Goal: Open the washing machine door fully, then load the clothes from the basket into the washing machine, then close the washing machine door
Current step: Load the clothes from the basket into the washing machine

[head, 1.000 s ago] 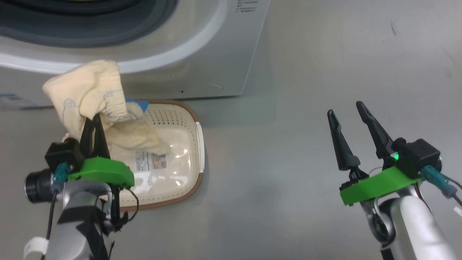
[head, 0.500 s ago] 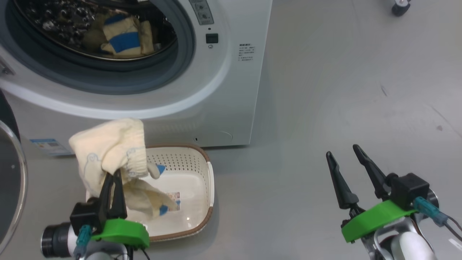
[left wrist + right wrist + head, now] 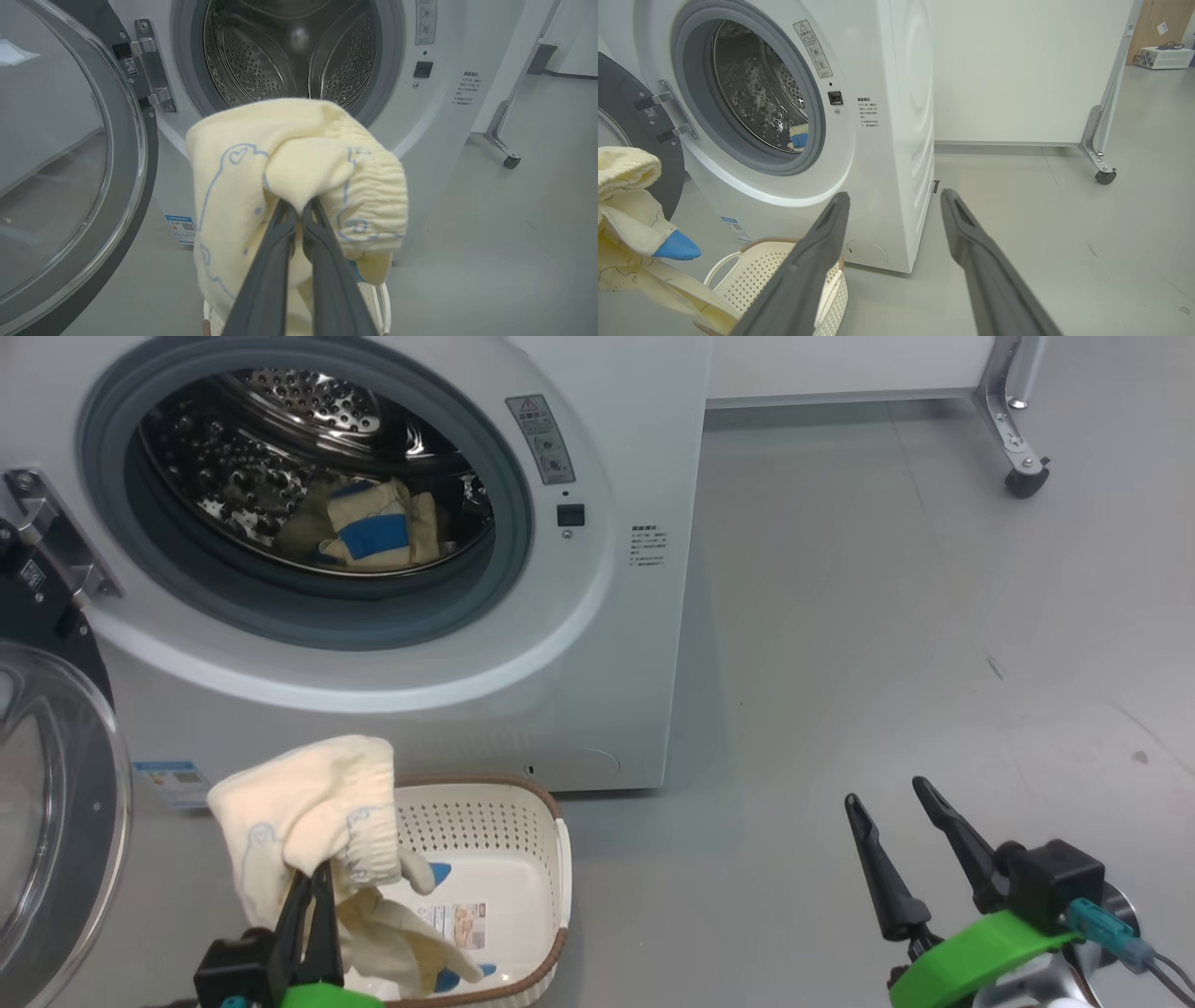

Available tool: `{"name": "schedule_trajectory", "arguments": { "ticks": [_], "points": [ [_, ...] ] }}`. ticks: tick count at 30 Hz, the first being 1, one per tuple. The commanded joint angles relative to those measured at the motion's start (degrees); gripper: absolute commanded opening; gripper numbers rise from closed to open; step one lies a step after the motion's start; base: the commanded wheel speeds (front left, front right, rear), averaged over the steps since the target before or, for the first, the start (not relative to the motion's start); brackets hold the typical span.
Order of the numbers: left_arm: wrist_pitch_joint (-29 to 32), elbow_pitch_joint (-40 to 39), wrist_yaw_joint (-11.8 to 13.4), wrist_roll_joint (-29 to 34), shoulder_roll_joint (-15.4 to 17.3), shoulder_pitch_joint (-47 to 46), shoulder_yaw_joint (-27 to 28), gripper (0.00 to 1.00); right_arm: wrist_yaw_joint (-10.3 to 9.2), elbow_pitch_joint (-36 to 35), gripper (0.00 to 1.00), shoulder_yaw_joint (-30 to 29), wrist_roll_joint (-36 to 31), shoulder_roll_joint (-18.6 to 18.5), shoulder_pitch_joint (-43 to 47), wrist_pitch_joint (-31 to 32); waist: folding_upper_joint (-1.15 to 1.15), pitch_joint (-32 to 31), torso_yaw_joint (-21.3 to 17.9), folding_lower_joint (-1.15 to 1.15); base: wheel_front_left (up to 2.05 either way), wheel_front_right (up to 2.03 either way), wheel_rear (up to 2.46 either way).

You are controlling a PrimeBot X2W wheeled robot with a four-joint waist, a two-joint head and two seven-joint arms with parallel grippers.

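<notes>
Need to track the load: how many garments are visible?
2 garments: one pinched in the left gripper over the basket, one inside the washing machine; more may hide deeper.

Door (image 3: pixel 56 821) wide open; cream clothes (image 3: pixel 299 793) hang over basket (image 3: pixel 525 840), front of washer (image 3: pixel 616 663).

The smooth grey floor (image 3: pixel 840 644) carries a few dark marks. Behind stands a flat white partition panel (image 3: pixel 1017 70) — its silver metal leg (image 3: pixel 1091 135) ends in a small black caster wheel (image 3: pixel 1025 483).
</notes>
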Motion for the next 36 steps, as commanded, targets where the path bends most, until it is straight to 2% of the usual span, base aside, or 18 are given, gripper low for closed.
{"name": "schedule_trajectory", "arguments": {
  "ticks": [1, 22, 29, 36],
  "points": [
    [-0.21, -2.5, 0.32, -0.4, 0.96, -1.76, 1.92, 0.0, 0.09, -2.35, 1.0, 0.91, 0.0, -0.44, -1.28, 0.06, 0.0, -0.13, 0.06, 0.01, 0.0, 0.0, 0.0],
    [0.34, -2.74, 1.0, -0.77, 1.24, -2.77, 0.62, 0.0, 0.09, -2.8, 1.0, 1.54, 0.47, -0.44, -1.17, 0.71, 0.0, -0.07, -0.06, 0.01, 0.0, 0.0, 0.0],
    [0.08, -2.09, 1.12, -0.91, 1.09, -5.1, 0.47, 0.0, 0.09, -2.8, 1.0, 2.01, 0.73, -0.43, -2.09, 0.35, 0.0, 1.99, -0.35, 0.01, 0.0, 0.0, 0.0],
    [-0.01, 1.59, 0.07, -2.07, 1.22, -10.8, 0.91, 0.0, 0.09, -2.54, 1.0, 3.08, 1.32, -0.43, -4.55, -0.24, 0.0, 6.71, -1.88, 0.01, 0.0, 0.0, 0.0]
  ]
}}
